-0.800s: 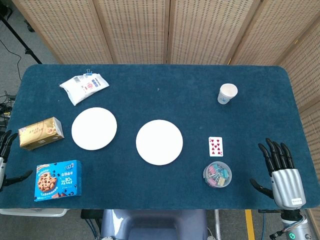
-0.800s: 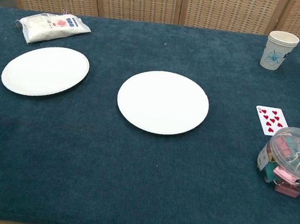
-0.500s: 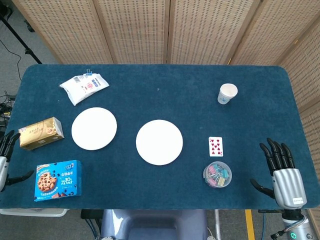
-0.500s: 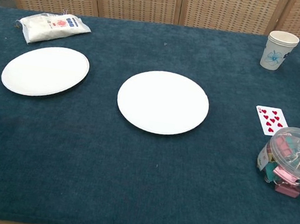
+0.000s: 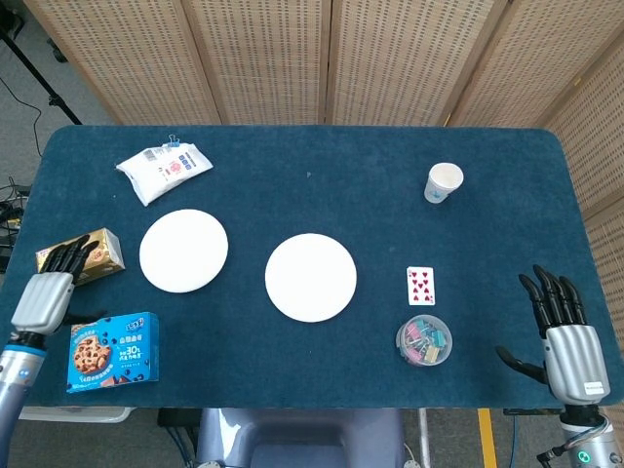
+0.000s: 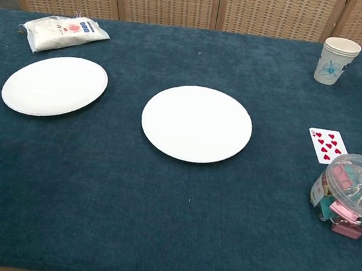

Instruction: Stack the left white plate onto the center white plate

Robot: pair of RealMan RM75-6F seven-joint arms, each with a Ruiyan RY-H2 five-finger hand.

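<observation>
The left white plate [image 5: 183,251] [image 6: 55,85] lies flat on the blue table, and the center white plate [image 5: 310,277] [image 6: 196,123] lies flat a short gap to its right. My left hand [image 5: 51,288] hovers over the table's left edge, above the golden box, well left of the left plate, fingers apart and holding nothing. Open and empty, my right hand [image 5: 563,335] sits at the front right corner, fingers spread. Neither hand shows in the chest view.
A golden box [image 5: 97,253] and a blue cookie box [image 5: 113,351] sit left of the plates, a white bag [image 5: 164,171] behind them. On the right are a paper cup [image 5: 444,182], a playing card [image 5: 420,285] and a tub of clips [image 5: 423,340].
My left hand has moved down and right from the table's left edge to over the golden box. My right hand has drifted slightly to the right. The plates have not moved.
</observation>
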